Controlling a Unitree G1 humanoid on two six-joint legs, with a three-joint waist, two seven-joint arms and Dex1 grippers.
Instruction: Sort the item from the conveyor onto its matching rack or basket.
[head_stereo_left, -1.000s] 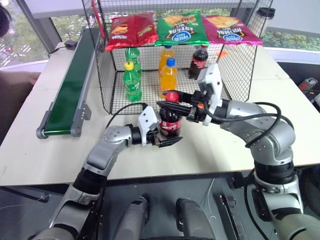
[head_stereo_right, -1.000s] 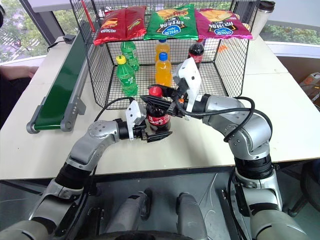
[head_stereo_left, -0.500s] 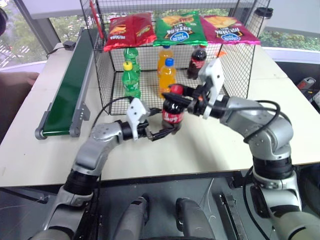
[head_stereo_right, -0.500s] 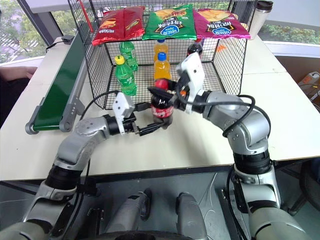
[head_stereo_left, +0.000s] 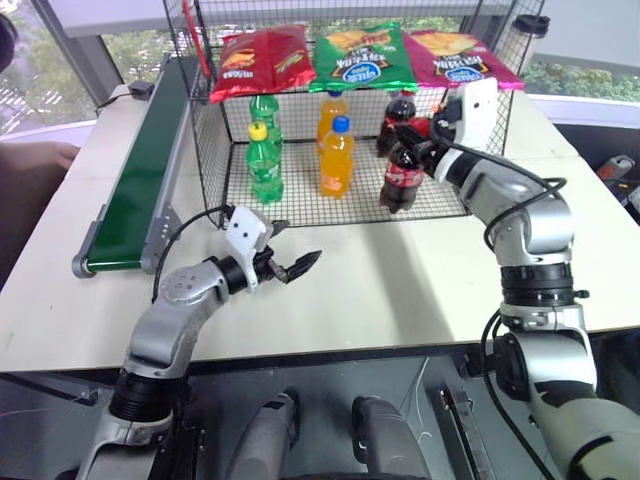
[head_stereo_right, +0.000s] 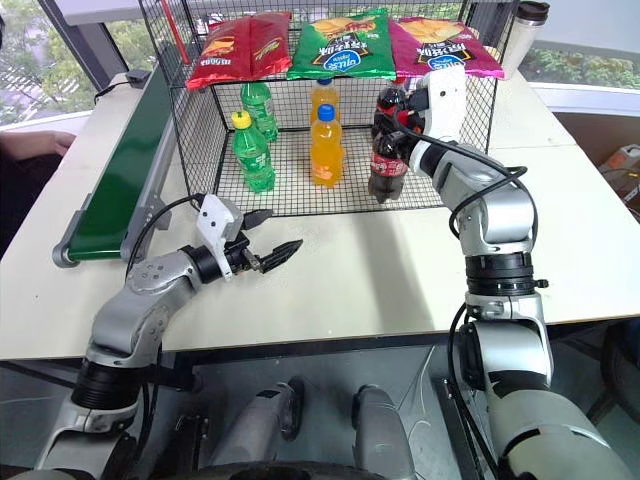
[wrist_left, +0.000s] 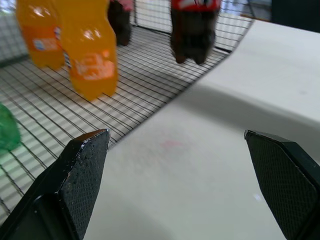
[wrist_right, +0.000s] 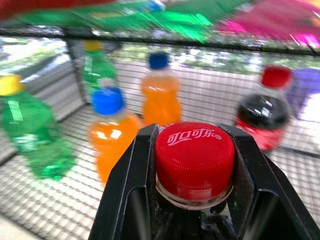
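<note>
**Cola bottle at the cage mouth, hung by its neck from the right gripper**

Bottle position is the governing relation here. The cola bottle (head_stereo_left: 397, 172) hangs upright, long axis vertical, with the right gripper (head_stereo_left: 424, 133) clamped on its neck just under the red cap (wrist_right: 194, 152); the right wrist view shows the two black fingers (wrist_right: 131, 185) pressed against either side of that cap. Its base sits low over the front edge of the wire floor of the black wire-mesh cage (head_stereo_left: 450, 190); whether it touches the mesh cannot be told. Deeper in the cage, behind the held bottle, stands a second cola bottle (head_stereo_left: 399, 110), which marks the matching column. Two orange soda bottles (head_stereo_left: 337, 158) occupy the middle, two green soda bottles (head_stereo_left: 264, 163) the robot's left, under the chip bags (head_stereo_left: 364, 55) resting on the cage top.

The left gripper (head_stereo_left: 286, 252) hovers over the white table (head_stereo_left: 400, 270), well apart from the bottle, jaws spread wide and empty. The conveyor (head_stereo_left: 140, 180) lies along the robot's left and carries nothing visible.

Judged from this layout, the right arm alone governs the placement: the bottle must go down, and perhaps slightly inward, to stand in front of its twin before release. Tipping on the wire mesh is the likely risk.
</note>
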